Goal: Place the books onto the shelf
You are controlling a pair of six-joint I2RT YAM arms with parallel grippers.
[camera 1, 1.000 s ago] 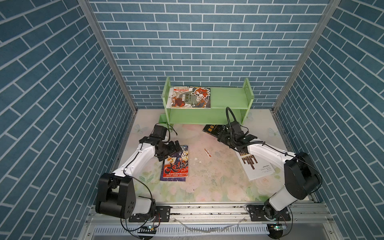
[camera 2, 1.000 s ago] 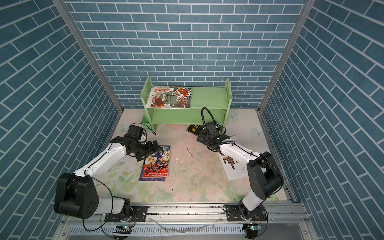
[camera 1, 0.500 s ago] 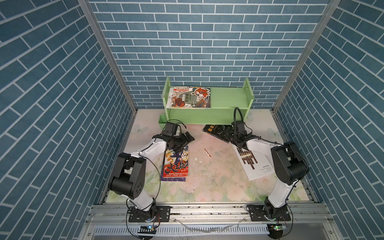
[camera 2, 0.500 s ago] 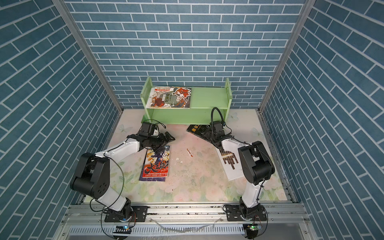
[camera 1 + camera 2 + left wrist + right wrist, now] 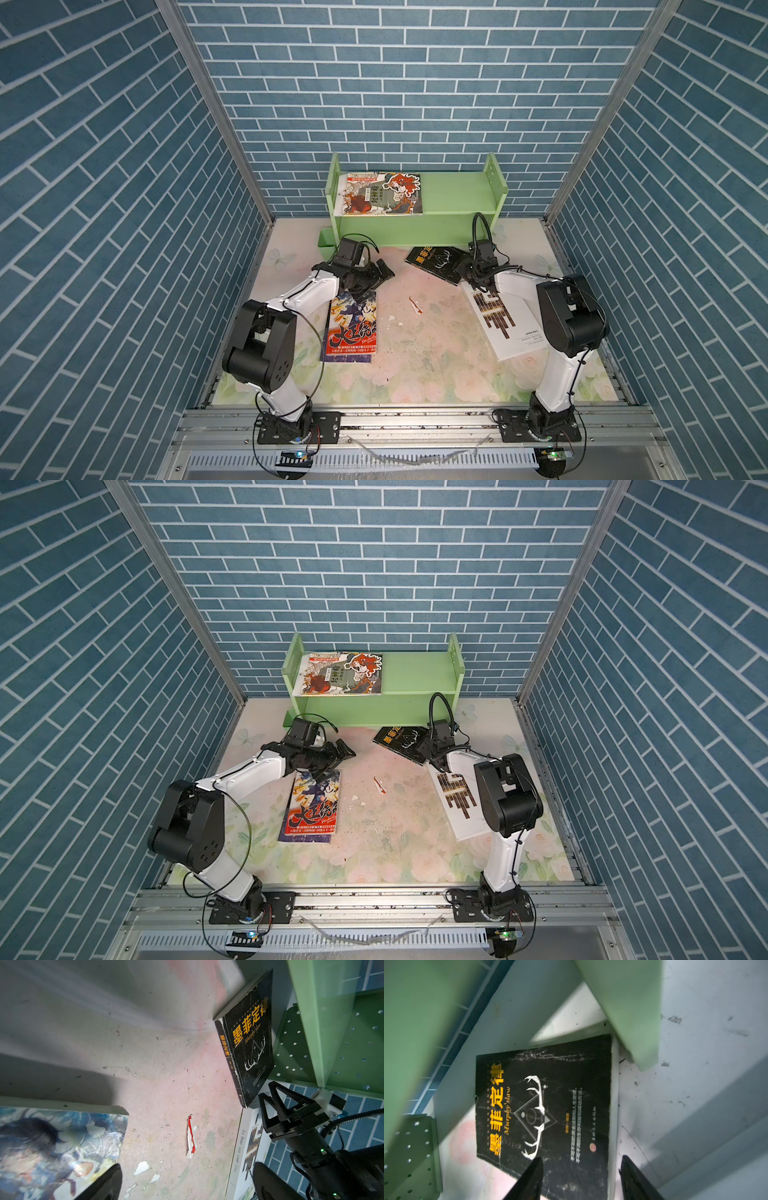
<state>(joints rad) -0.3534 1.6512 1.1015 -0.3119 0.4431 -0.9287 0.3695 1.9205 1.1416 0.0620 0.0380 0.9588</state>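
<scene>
The light-green shelf (image 5: 453, 199) (image 5: 415, 679) stands at the back wall. One illustrated book (image 5: 380, 193) (image 5: 338, 673) lies flat on its top tier. A black book (image 5: 434, 262) (image 5: 399, 739) (image 5: 251, 1043) (image 5: 550, 1105) with gold characters and antlers lies in front of the shelf, one end close beside a white book with dark bars (image 5: 503, 322) (image 5: 457, 804). My right gripper (image 5: 465, 270) (image 5: 581, 1174) is open, one finger over the black cover and the other just past its page edge. My left gripper (image 5: 384, 270) (image 5: 187, 1182) hangs wide open and empty beyond the far end of a blue-and-red book (image 5: 353, 328) (image 5: 313, 808).
A small perforated green cup (image 5: 326, 245) (image 5: 411, 1157) stands upright at the shelf's left foot. A red-and-white paper scrap (image 5: 415, 305) (image 5: 191, 1138) and white flakes lie on the floral table between the arms. Brick-patterned walls close in on three sides.
My left gripper has swung right and back, from the blue-and-red book's left side to beyond its far end. The right arm has reached down, its jaws narrowing a little at the black book.
</scene>
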